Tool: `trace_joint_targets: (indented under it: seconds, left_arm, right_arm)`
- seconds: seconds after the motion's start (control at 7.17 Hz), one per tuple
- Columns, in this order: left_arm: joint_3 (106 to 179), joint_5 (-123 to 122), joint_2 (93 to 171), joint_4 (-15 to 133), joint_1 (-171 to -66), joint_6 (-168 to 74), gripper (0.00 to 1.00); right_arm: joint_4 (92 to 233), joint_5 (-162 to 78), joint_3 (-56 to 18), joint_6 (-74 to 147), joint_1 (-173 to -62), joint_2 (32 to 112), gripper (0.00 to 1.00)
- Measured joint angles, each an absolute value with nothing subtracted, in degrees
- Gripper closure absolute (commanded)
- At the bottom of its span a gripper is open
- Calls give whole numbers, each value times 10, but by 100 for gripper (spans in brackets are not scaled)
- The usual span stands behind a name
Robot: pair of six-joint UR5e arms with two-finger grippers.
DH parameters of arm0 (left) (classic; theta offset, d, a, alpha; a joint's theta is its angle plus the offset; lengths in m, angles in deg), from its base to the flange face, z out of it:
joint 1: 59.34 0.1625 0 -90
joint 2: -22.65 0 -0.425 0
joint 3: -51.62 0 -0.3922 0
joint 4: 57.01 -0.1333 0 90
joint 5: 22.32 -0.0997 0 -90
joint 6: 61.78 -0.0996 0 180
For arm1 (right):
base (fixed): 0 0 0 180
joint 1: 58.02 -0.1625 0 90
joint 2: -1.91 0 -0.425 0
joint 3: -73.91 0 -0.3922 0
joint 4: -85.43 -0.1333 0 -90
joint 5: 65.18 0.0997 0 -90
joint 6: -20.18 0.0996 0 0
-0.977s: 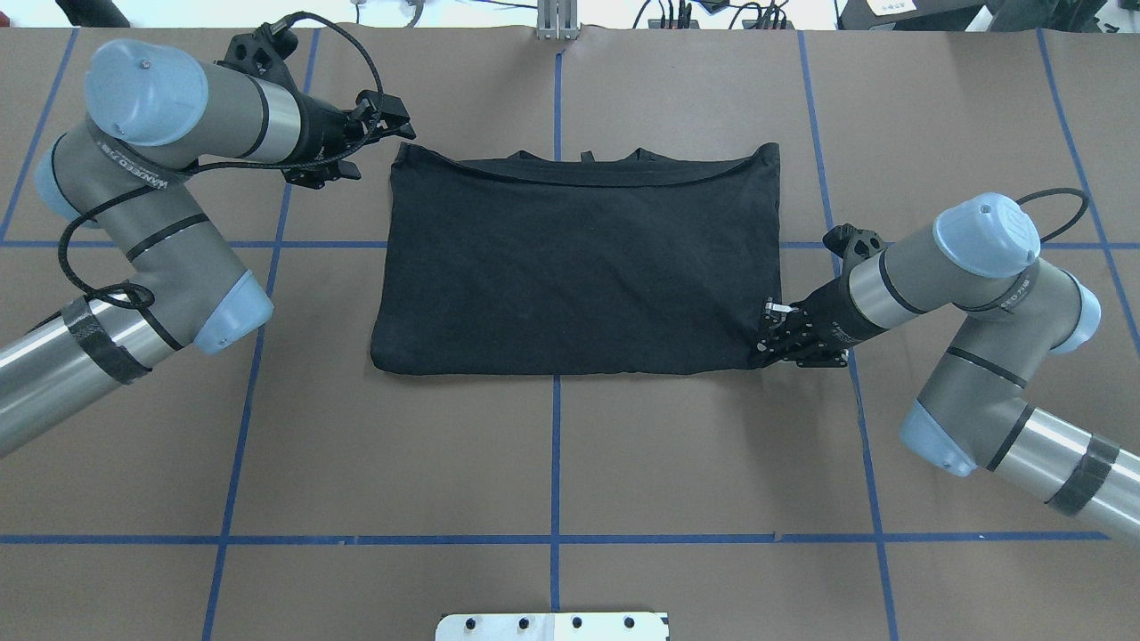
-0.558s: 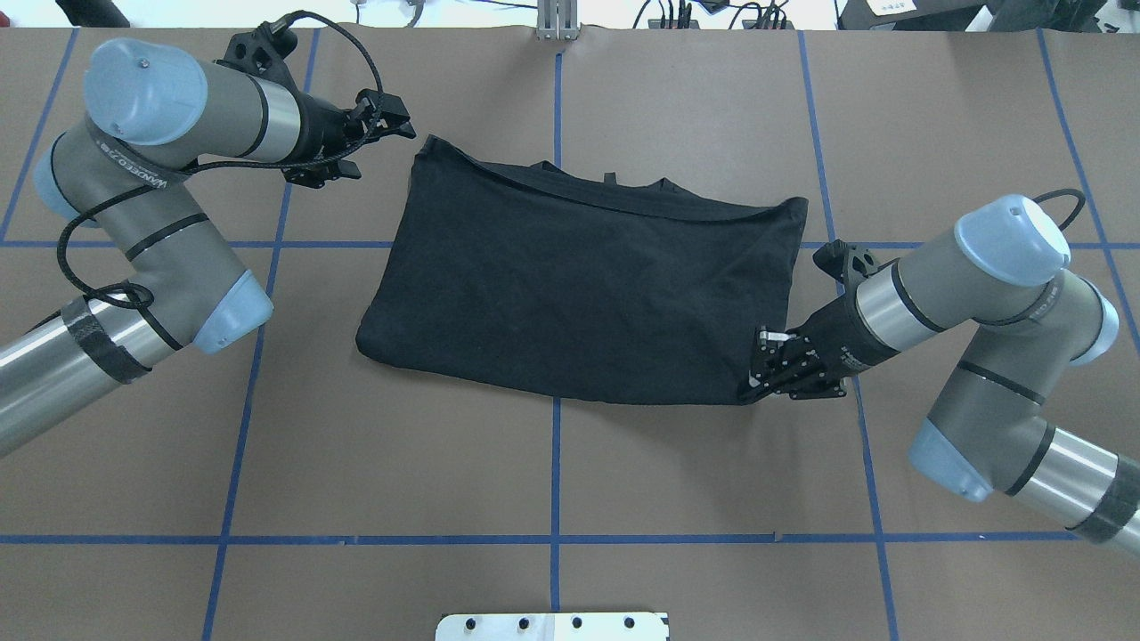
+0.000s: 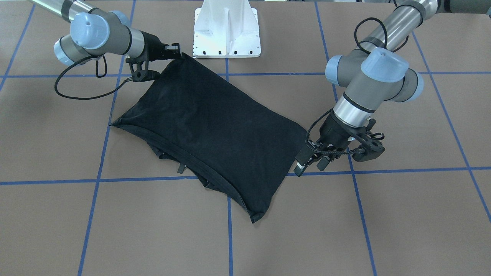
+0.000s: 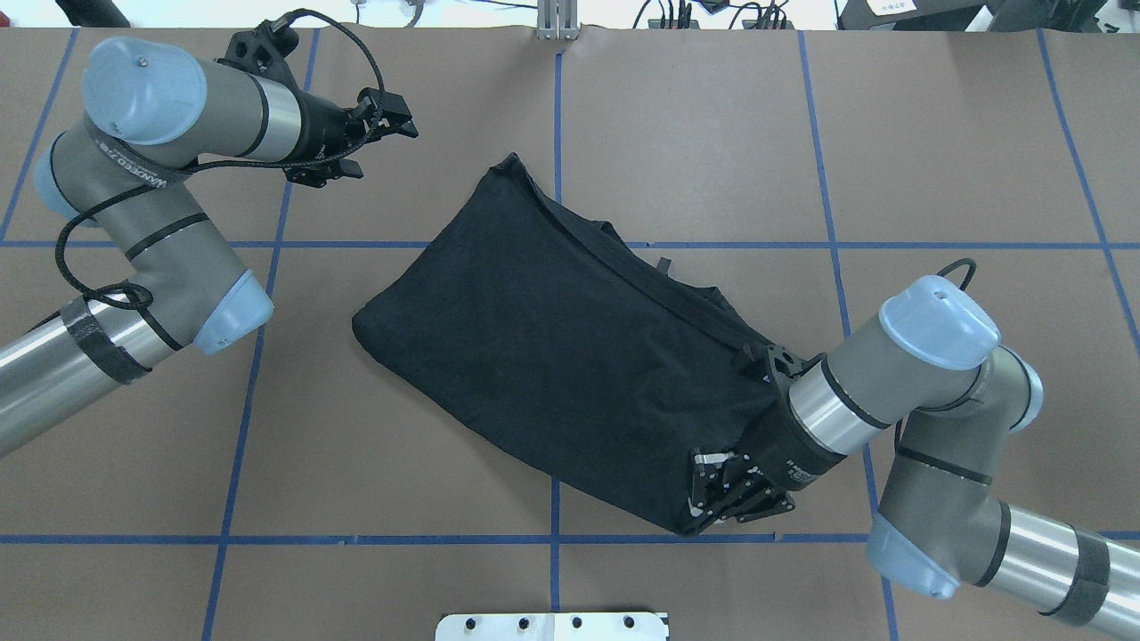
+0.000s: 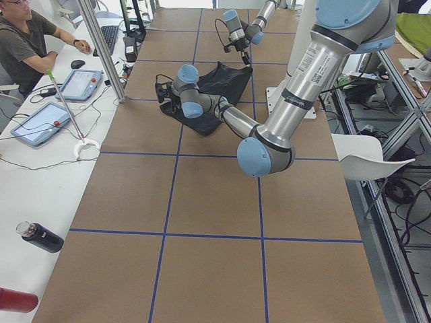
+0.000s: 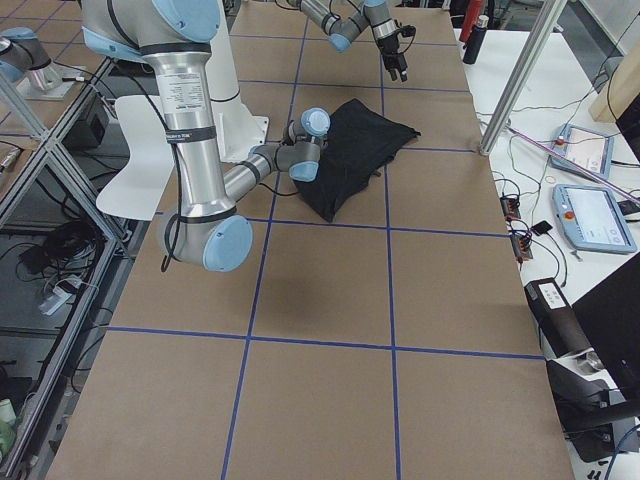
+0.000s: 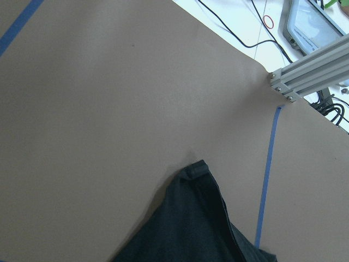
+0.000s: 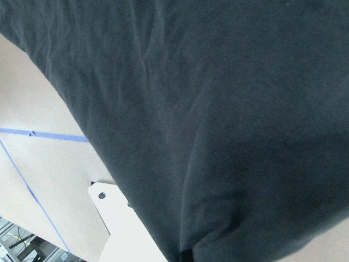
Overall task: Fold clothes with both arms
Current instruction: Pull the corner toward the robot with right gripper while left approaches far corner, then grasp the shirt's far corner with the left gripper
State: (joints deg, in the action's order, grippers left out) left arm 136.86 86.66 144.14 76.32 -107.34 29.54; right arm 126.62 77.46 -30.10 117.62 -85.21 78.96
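Note:
The clothes are one black T-shirt (image 4: 570,356), folded with the plain side up, lying slantwise across the middle of the table (image 4: 356,445). My right gripper (image 4: 705,500) is shut on its near right corner, seen in the front-facing view on the left (image 3: 177,55), holding the shirt (image 3: 207,122) slightly raised. Dark cloth (image 8: 218,109) fills the right wrist view. My left gripper (image 4: 399,116) stands open over bare table, apart from the shirt's far corner (image 7: 196,174). In the front-facing view the left gripper (image 3: 310,164) hovers just off the cloth's edge.
Blue tape lines (image 4: 556,445) grid the brown table. The white pedestal base (image 3: 226,34) stands at the robot's edge, and an aluminium post (image 4: 557,22) at the far edge. A seated person (image 5: 27,40) with tablets is at the side bench.
My right gripper has dragged its shirt corner toward the robot's side, swinging the shirt from square to diagonal. The far left corner slid away from the left gripper, which stayed put.

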Motion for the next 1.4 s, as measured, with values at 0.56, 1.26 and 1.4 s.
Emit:
trace_joint_targets:
  seconds: [0.56,1.26,1.4]
  left_arm:
    - [1377,869,1435,766,-1064,295,0]
    - [1452,873,1337,769,-1006,298,0]
    - [1467,872,1315,767,-989,300,0]
  right_arm:
    - [1261,785,-312,1219,-813,788,0]
    - [1256,703,-311,1222,-896,788,0]
    - [1256,687,-310,1221,-913,788,0]
